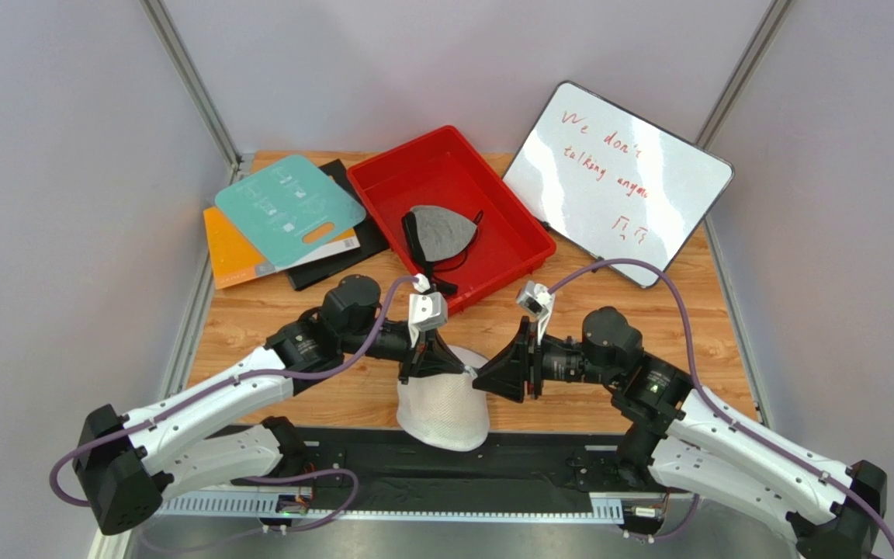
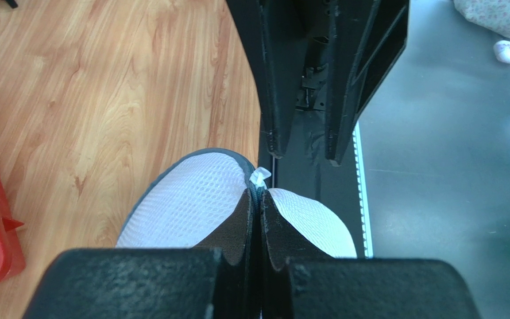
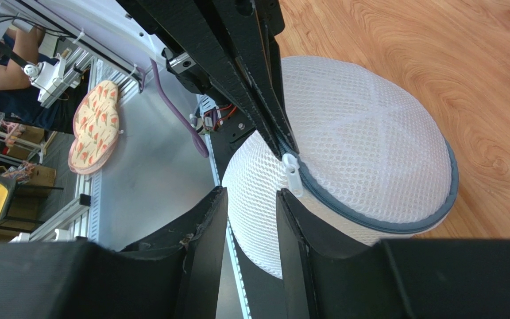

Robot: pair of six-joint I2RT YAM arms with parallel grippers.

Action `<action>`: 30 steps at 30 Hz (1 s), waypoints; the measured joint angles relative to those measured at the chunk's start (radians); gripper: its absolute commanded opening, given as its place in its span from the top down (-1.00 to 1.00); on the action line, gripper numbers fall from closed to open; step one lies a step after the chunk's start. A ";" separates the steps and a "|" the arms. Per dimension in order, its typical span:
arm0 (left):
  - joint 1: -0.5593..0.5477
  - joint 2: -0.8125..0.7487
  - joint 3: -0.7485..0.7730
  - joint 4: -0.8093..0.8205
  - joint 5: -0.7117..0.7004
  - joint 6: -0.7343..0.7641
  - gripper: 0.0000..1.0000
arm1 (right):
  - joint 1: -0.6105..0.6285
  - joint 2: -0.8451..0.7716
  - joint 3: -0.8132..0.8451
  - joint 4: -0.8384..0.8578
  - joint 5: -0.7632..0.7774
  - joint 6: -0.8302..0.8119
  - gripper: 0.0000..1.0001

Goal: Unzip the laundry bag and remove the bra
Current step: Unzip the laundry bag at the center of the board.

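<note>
Presently the laundry bag (image 1: 446,408) hangs from the left gripper above the near edge of the wooden table (image 1: 662,338), its lower part hanging past the wood over the black base plate (image 1: 335,448) between the two arms.

- Left gripper (image 2: 259,203): fingers pressed together, pinching the bag's rim just beside the white zipper pull (image 3: 291,174). White mesh bulges out on both sides of the pinch.
- Right gripper (image 3: 252,199): comes in from the bag's right side, fingers apart with a clear gap and nothing clamped. The pull hangs just above that gap, and mesh shows beyond it.
- Grey zipper band (image 3: 397,222): runs from the pull along the dome's lower edge in the right wrist view.

Room to move: bare wood lies beyond the bag, up to the red tray (image 1: 498,204), and more to the right of the right arm. The back of the table is crowded — the tray holds a grey bra (image 1: 440,231), a teal board (image 1: 289,204) lies on a stack at its left, and a whiteboard (image 1: 615,181) lies at its right.
</note>
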 measured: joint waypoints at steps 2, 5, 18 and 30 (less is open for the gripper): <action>0.000 0.003 0.000 0.000 -0.006 0.002 1.00 | 0.000 -0.002 0.000 0.000 -0.005 0.001 0.24; 0.000 0.004 0.000 0.000 -0.011 0.004 1.00 | 0.000 -0.002 0.000 0.000 -0.008 0.000 0.24; 0.000 0.003 0.000 0.000 -0.022 0.006 1.00 | 0.000 0.058 -0.018 -0.002 0.001 0.016 0.13; 0.000 -0.003 0.000 0.000 -0.024 0.006 1.00 | -0.015 0.048 -0.048 0.011 0.022 0.061 -0.08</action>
